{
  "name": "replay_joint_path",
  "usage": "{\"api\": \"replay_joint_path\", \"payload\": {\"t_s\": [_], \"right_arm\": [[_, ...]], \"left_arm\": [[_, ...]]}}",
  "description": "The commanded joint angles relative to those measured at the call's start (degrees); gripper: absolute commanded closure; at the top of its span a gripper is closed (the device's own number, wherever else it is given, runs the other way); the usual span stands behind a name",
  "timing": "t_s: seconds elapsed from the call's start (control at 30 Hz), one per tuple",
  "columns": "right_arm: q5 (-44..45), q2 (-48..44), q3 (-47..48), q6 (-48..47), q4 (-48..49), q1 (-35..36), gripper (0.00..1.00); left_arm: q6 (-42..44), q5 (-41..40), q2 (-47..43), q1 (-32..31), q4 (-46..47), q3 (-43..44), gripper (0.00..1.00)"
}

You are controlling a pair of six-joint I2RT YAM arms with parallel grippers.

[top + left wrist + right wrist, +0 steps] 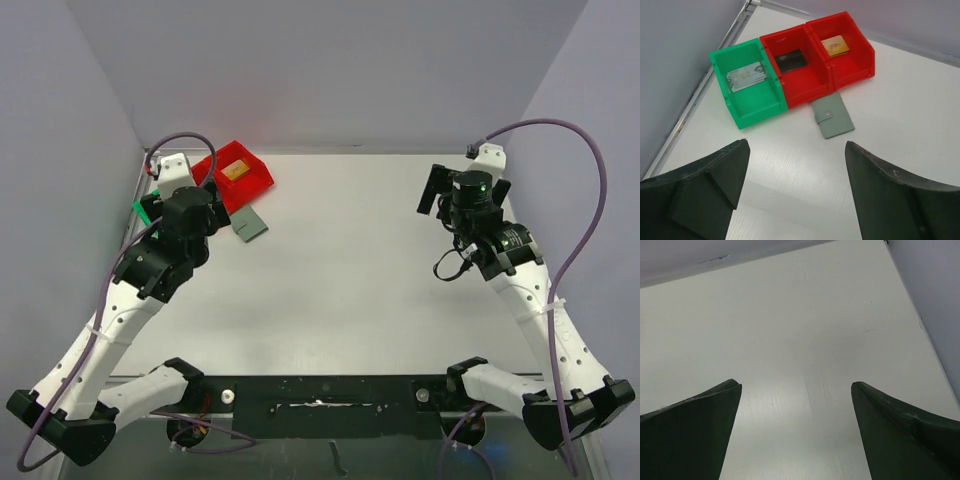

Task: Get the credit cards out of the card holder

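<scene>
Top camera: high at 6 o'clock, looking down on the whole worktop (340, 260). Left wrist camera: high over worktop, facing past the left claw (795, 145) toward red bins (805, 87) at 10 o'clock, shared with the top view. Right wrist camera: high over worktop at 2 o'clock.

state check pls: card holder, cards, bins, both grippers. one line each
card holder: closed, tab over the front, flat on the table
silver card: out, lying in the green bin
black card: out, lying in the middle red bin
gold card: out, lying in the end red bin
left gripper: open, empty
right gripper: open, empty
</scene>
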Motion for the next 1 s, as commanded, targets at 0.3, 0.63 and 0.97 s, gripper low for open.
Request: {"api": "replay_joint_path", "payload": {"t_s": [0.3, 0.63, 0.97], "right_arm": [[-29.34, -3.59, -17.03, 5.45, 11.87, -16.0, 0.02], [-41.1, -6.7, -23.79, 8.12, 15.13, -22.03, 0.02], [-45.95, -8.65, -25.52, 9.66, 16.18, -23.56, 0.02]], "left_arm": [[0.59, 29.95, 3.52, 17.67, 10.17, -11.23, 0.22], [-10.98, 61.06, 19.76, 26.97, 22.88, -14.45, 0.17], [-19.6, 57.98, 35.38, 25.12, 27.91, -8.91, 0.26]]}}
